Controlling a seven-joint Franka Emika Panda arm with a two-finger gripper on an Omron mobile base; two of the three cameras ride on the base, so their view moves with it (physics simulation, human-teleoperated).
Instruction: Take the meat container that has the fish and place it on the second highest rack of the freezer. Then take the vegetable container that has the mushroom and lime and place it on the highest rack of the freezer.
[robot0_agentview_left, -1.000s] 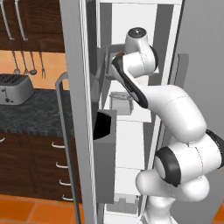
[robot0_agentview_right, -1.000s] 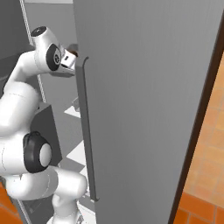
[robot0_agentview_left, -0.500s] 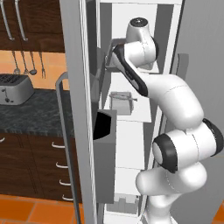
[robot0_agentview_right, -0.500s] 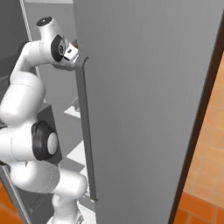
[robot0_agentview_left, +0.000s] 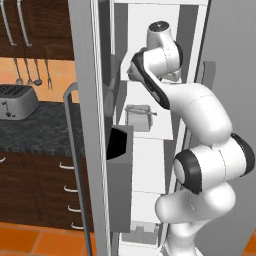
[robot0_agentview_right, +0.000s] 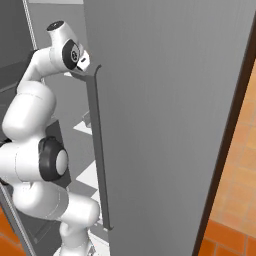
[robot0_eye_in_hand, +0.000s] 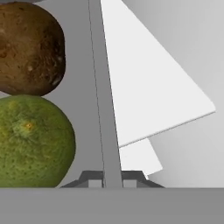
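I have the arm reaching high into the open freezer (robot0_agentview_left: 150, 165), the hand up near the top of its white interior. In the hand view the gripper (robot0_eye_in_hand: 112, 179) is closed on the thin grey wall of the vegetable container (robot0_eye_in_hand: 105, 87): its two dark tips pinch that rim from either side. Just inside the wall sit the mushroom (robot0_eye_in_hand: 28, 48), brown and rounded, and the lime (robot0_eye_in_hand: 33, 142) next to it, touching or nearly so. Beyond the rim I see a flat white shelf (robot0_eye_in_hand: 144, 83), which I take for the highest rack, though I can't confirm from here which shelf it is.

In the left base view a smaller container (robot0_agentview_left: 139, 117) already sits on a lower shelf, so I judge this to be the second placement.

To do it well I'd keep the container level so nothing rolls, push it far enough over the shelf that its whole base is supported, lower until it rests, and only then release. The door (robot0_agentview_right: 165, 125) stands close on the right, so I'd keep clear of it.
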